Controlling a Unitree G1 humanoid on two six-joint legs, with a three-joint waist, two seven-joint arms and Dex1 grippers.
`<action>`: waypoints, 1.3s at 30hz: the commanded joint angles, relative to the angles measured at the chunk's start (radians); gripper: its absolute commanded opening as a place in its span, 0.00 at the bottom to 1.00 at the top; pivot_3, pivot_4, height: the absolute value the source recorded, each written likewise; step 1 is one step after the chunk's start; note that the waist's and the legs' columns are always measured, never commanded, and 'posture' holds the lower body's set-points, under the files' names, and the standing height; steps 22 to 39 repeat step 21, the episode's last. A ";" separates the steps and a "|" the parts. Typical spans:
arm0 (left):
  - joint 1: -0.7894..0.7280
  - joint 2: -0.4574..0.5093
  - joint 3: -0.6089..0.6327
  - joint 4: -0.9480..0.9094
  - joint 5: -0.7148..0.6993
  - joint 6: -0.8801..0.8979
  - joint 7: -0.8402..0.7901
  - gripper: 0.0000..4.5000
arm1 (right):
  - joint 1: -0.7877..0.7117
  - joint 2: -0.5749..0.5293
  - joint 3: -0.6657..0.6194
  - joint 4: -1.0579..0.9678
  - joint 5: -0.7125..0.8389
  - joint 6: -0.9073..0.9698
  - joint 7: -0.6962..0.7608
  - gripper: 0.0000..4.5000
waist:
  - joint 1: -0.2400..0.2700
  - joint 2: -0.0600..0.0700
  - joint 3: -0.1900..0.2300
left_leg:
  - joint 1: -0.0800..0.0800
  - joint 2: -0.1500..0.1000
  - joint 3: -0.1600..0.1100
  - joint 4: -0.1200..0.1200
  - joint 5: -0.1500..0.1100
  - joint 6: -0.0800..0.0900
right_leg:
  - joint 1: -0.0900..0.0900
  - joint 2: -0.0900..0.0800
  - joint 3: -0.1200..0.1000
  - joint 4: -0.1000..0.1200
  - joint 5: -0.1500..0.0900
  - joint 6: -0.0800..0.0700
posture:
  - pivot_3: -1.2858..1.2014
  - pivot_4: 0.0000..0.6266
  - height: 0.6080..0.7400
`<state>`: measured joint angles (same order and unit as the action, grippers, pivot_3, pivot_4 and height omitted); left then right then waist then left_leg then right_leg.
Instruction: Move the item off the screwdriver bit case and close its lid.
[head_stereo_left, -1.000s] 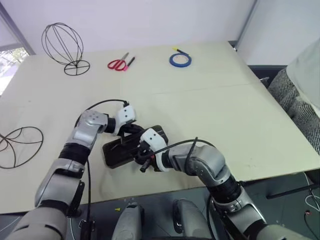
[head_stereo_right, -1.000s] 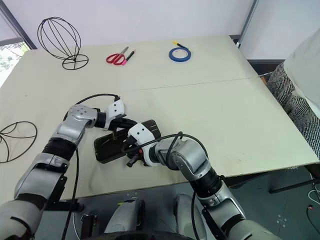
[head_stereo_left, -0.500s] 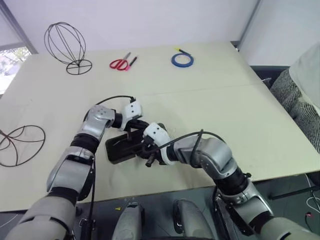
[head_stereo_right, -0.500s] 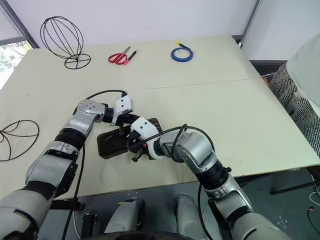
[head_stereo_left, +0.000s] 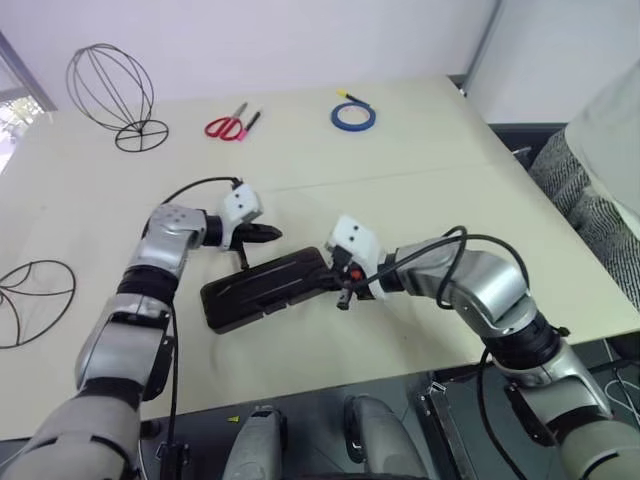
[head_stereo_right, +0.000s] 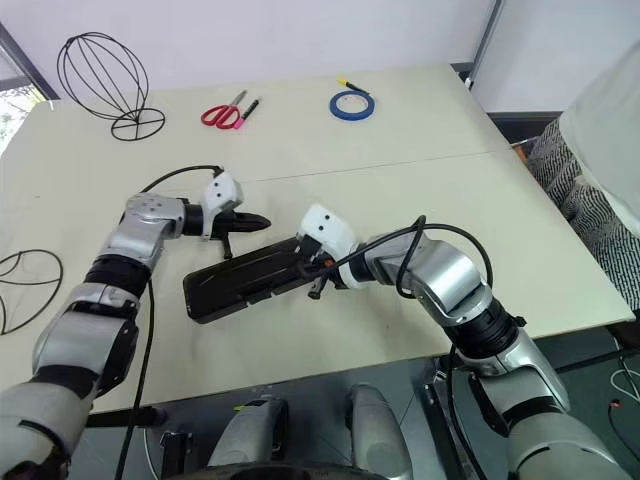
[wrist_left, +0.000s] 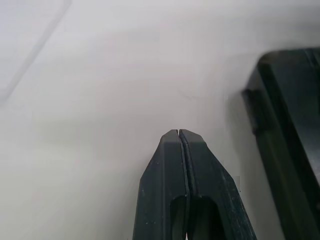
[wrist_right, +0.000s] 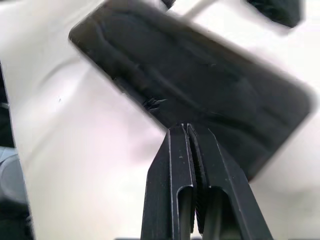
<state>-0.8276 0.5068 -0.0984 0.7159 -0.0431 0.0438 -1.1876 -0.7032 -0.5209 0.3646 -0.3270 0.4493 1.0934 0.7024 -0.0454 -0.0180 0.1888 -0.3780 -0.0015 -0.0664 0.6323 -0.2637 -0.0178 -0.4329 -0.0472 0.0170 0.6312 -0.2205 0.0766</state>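
Bit case (head_stereo_right: 255, 279) flat near the table's (head_stereo_right: 420, 200) near edge, lid (head_stereo_left: 270, 285) shut. Left gripper (head_stereo_left: 272, 233) just behind it, right gripper (head_stereo_right: 316, 280) at its right end, both with fingers pressed together, empty. Wire frame (head_stereo_right: 100, 82) upright at the far left corner.

Both eye views look forward and down from the head over the whole counter (head_stereo_left: 420, 200). Each wrist view looks close along its own pincer, both catching the screwdriver bit case (head_stereo_right: 250, 278).

screwdriver bit case (head_stereo_left: 265, 288) lies between both hands.
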 joint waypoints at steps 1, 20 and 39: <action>0.083 0.058 0.071 -0.241 -0.074 0.132 0.027 0.00 | -0.040 -0.025 -0.079 0.009 -0.026 -0.087 0.008 0.02 | 0.000 0.000 0.000 | 0.000 0.000 0.000 0.000 0.000 0.000 | 0.000 0.000 0.000 0.000 0.000 0.000 | 0.52 0.24 1.00; 0.769 0.200 0.513 -1.393 -0.590 0.927 0.329 0.00 | 0.179 -0.220 -0.270 -0.115 -0.003 -0.215 0.109 0.02 | 0.005 -0.001 0.002 | 0.001 0.001 0.001 0.000 0.000 0.000 | 0.001 0.000 0.001 -0.001 -0.001 -0.001 | 0.52 0.24 1.00; 0.786 0.199 0.526 -1.401 -0.608 0.934 0.339 0.00 | 0.182 -0.220 -0.274 -0.113 -0.001 -0.219 0.111 0.02 | 0.005 -0.001 0.002 | 0.002 0.001 0.001 0.000 0.000 0.000 | 0.002 0.000 0.001 -0.001 -0.003 -0.003 | 0.52 0.24 1.00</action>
